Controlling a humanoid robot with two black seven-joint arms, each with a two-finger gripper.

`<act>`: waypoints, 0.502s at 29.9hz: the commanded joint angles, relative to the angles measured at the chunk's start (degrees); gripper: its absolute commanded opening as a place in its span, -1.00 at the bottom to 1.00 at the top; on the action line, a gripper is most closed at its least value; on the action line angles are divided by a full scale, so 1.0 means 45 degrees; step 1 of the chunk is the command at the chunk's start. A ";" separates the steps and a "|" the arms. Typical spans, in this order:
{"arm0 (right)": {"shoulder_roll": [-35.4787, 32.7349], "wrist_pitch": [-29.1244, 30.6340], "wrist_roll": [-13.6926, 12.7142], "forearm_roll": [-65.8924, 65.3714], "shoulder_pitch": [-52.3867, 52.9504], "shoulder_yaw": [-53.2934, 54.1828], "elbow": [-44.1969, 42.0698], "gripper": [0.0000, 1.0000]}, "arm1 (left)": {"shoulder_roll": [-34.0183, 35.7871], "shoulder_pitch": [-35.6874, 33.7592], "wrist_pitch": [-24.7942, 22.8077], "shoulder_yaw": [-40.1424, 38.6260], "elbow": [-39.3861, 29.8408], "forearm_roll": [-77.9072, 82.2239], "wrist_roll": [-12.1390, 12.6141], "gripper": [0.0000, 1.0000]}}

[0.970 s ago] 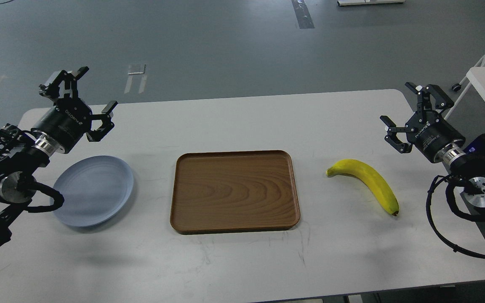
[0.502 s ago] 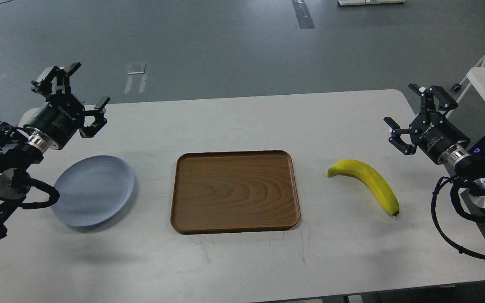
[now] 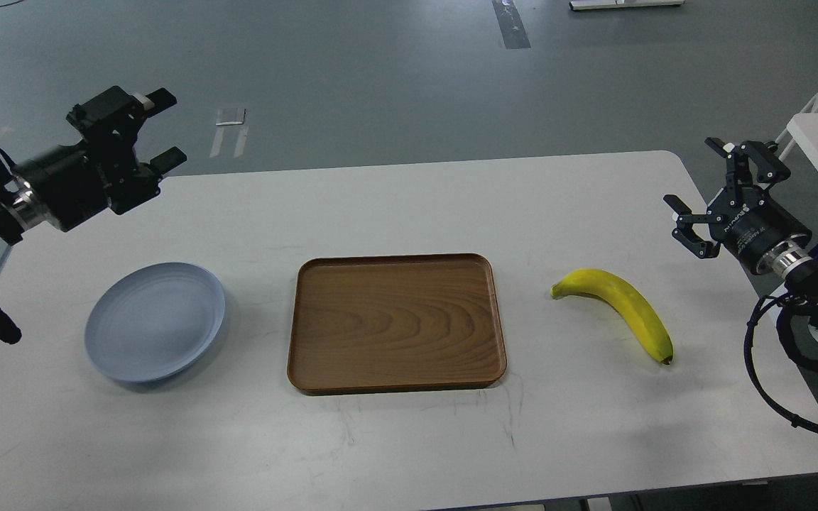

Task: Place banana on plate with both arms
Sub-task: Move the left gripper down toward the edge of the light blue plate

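Both grippers are hanging open and empty above your table's two ends.

Your left gripper (image 3: pixel 160 131) is hovering at ten o'clock, fingers spread, beyond the plate (image 3: pixel 155 321); your right gripper (image 3: pixel 711 184) is gaping at three o'clock. The banana (image 3: pixel 622 306) is lying on the table (image 3: pixel 395 440) (right of the wooden tray (image 3: pixel 395 323)), well apart from the plate.
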 commanded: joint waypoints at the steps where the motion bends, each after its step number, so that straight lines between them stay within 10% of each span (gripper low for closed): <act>1: -0.0010 -0.0001 0.0000 0.0000 -0.0007 0.0000 0.0020 1.00 | 0.0708 0.0019 0.0007 0.0041 -0.1225 0.2703 -0.0001 1.00; 7: -0.0010 -0.0001 0.0000 0.0000 -0.0007 0.0000 0.0020 1.00 | 0.1431 0.0058 0.0018 0.0198 -0.1813 0.8562 -0.0001 1.00; 15: -0.0029 -0.0001 0.0000 0.0000 -0.0007 0.0000 0.0020 1.00 | 0.1666 0.0742 0.2751 0.1310 -0.0369 1.1966 -0.0001 1.00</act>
